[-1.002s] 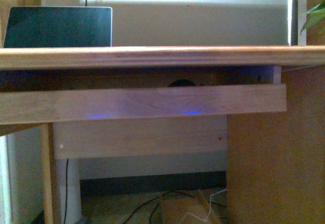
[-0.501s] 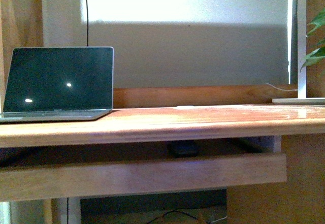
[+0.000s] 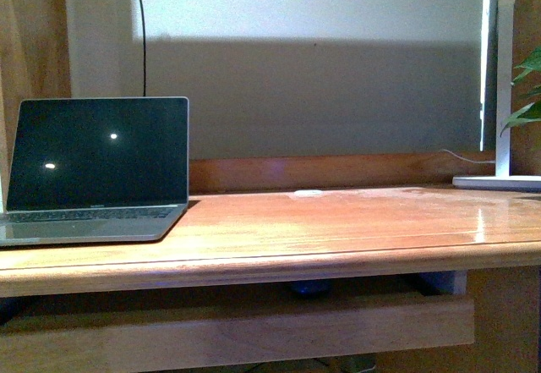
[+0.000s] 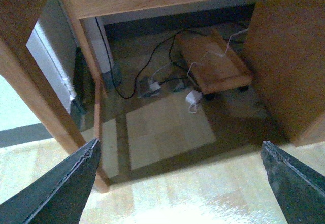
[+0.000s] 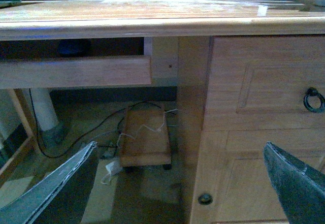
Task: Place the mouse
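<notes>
At the 9 o'clock side of the front view, the laptop (image 3: pixel 97 166) stands open on the desk (image 3: pixel 338 221), screen dark. Proceed toward 6 o'clock: the mouse (image 3: pixel 311 287) lies in the pull-out tray (image 3: pixel 254 331) beneath the desktop. It shows only as a dark sliver between the desk edge and the tray's front rail, slightly right of centre. Its long axis cannot be determined from this sliver. At 3 o'clock, the lamp base (image 3: pixel 499 182) rests on the desk surface.

Neither arm appears in the front view. The left gripper (image 4: pixel 179 142) is spread wide and carries nothing; its camera faces the floor under the desk, where cables (image 4: pixel 152 66) and a wheeled board (image 4: pixel 213 64) lie. The right gripper (image 5: pixel 179 144) is likewise spread wide and empty; its camera faces the tray front and the drawer cabinet (image 5: pixel 264 107).

Note that the mouse appears to sit above and ahead of both grippers, recessed under the desktop overhang. Because it lies right of centre, treat the right arm as the nearer one. Expect a level approach into the gap, since the desktop blocks any descent from above.
</notes>
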Controlling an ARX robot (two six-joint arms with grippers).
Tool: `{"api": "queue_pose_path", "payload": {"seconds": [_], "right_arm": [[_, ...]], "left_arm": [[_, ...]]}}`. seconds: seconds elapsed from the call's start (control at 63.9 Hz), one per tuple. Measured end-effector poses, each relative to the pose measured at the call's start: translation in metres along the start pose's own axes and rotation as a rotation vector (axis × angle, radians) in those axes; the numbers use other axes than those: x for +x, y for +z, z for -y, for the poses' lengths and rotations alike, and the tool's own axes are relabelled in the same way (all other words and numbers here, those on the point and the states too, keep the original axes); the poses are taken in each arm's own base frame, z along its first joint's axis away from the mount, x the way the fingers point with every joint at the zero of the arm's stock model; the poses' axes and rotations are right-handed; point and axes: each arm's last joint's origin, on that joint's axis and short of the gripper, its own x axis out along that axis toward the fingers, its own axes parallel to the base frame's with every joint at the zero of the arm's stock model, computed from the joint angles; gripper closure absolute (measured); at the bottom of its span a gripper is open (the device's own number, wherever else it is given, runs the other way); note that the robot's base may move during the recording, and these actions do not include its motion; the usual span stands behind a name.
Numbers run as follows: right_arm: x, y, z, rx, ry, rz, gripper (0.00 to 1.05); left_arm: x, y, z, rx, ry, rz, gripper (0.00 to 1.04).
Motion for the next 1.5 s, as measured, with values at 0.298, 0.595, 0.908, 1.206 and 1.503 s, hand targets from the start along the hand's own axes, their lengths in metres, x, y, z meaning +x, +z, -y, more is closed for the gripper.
{"api": "queue_pose_path", "payload": {"seconds": [0.298,0.595,0.908,1.206,1.503], "right_arm": [[0.000,0.000,0.000,0.000,0.000,0.000,0.07],[0.000,0.000,0.000,0.000,0.000,0.000,0.07],[0.000,0.000,0.000,0.000,0.000,0.000,0.07],[0.000,0.000,0.000,0.000,0.000,0.000,0.07],[0.000,0.000,0.000,0.000,0.000,0.000,0.07]], "left_arm": [[0.064,0.038,-0.071,0.658,0.075,0.100,0.08],[0.132,0.034,-0.089,1.155,0.056,0.204,0.08],[0.183,0.028,-0.094,1.234,-0.003,0.249,0.08],[0.212,0.022,-0.100,1.240,-0.059,0.213,0.08],[0.162,0.039,-0.086,0.902,-0.508,0.014,0.07]]}}
